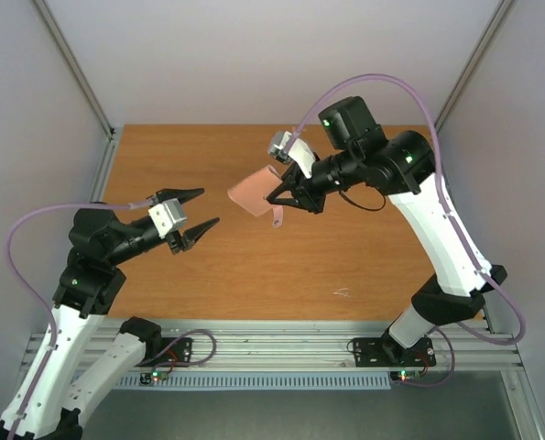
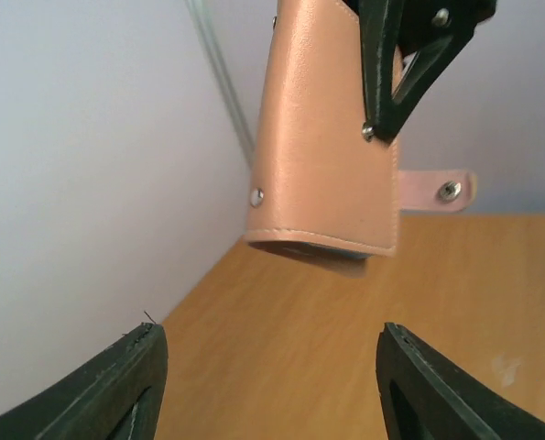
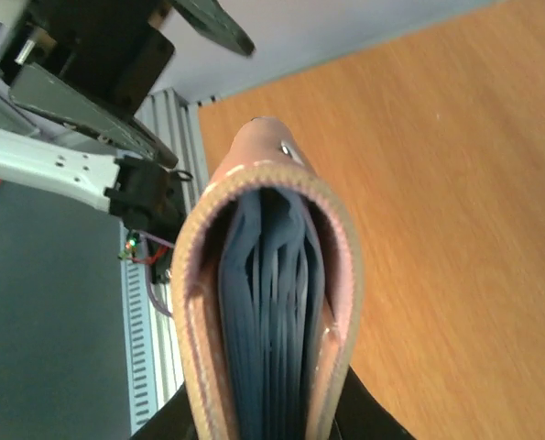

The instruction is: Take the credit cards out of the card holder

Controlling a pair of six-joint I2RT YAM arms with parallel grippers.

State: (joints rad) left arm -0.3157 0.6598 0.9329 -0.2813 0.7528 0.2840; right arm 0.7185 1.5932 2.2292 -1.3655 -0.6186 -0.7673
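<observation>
The pink card holder (image 1: 254, 194) hangs in the air above the middle of the table, held by my right gripper (image 1: 286, 196), which is shut on it. In the right wrist view the holder (image 3: 199, 302) faces me end-on, its blue-grey inner pockets (image 3: 272, 312) showing. No credit card shows in any view. In the left wrist view the holder (image 2: 322, 156) hangs ahead, its snap tab (image 2: 441, 190) to the right, the right gripper's fingers (image 2: 386, 73) pinching it. My left gripper (image 1: 199, 213) is open and empty, left of the holder and apart from it.
The wooden table (image 1: 254, 266) has grey walls on three sides. A metal rail (image 1: 281, 344) runs along the near edge. A small pale scratch or scrap (image 1: 342, 293) lies at the front right.
</observation>
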